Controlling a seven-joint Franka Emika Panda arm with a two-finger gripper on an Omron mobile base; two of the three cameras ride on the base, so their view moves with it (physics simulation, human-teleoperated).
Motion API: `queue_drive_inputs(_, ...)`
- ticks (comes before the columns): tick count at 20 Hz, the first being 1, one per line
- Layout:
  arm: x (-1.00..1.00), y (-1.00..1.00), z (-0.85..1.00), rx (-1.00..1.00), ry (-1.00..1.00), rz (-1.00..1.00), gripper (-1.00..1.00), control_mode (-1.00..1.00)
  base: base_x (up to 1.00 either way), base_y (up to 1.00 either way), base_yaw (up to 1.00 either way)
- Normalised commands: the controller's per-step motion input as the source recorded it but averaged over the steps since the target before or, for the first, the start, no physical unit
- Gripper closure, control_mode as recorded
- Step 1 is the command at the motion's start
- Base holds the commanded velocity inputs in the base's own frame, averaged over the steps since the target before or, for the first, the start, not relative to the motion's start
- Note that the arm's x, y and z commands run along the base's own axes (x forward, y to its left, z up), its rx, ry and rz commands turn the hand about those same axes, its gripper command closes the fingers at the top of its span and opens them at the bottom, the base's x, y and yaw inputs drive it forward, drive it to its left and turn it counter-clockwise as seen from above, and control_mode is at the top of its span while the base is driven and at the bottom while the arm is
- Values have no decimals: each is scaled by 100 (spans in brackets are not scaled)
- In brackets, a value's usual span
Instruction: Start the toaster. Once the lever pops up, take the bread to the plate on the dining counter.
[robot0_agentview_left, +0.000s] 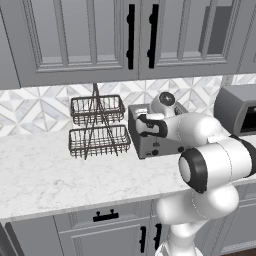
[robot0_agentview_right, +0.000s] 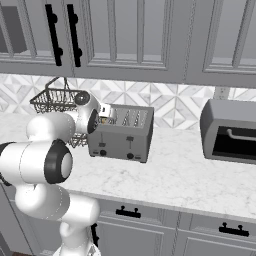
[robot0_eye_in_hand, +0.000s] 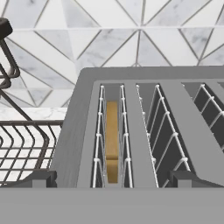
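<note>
The arm hangs over the toaster (robot0_agentview_right: 121, 133), and the hand view looks straight down into its slots. There's the bread (robot0_eye_in_hand: 112, 141), a tan slice sunk deep in the leftmost slot between the wire guides, its top edge below the rim. The slots to its right hold nothing but wire.

The fingers (robot0_eye_in_hand: 112, 178) stand wide apart (one dark tip (robot0_eye_in_hand: 38, 178) at the toaster's left edge, the other further right over the slots), clamped on nothing, poised just above the near edge of the toaster's top.

From the right base view, the toaster sits on the marble tabletop (robot0_agentview_right: 190, 175) close to the tiled wall, front face toward us. A small dark lever (robot0_agentview_right: 129, 139) shows in its slot on that face, with round dark knobs low down beside it; how far up it rides I can't tell.

Just left of the toaster stands a two-tier wire basket (robot0_agentview_left: 98, 125), close beside it. Off to the right, well apart, is the toaster oven (robot0_agentview_right: 231, 132) with its dark glass door. Grey cabinets (robot0_agentview_left: 75, 35) run overhead.
</note>
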Motion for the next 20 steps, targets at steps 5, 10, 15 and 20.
queue_drive_inputs(5, 0, 0, 0, 0, 0, 0, -100, -100, 0, 0, 0)
queue_drive_inputs(10, 0, 0, 0, 0, 0, 0, -100, -100, 0, 0, 0)
queue_drive_inputs(15, 0, 0, 0, 0, 0, 0, -100, -100, 0, 0, 0)
queue_drive_inputs(20, 0, 0, 0, 0, 0, 0, -100, -100, 0, 0, 0)
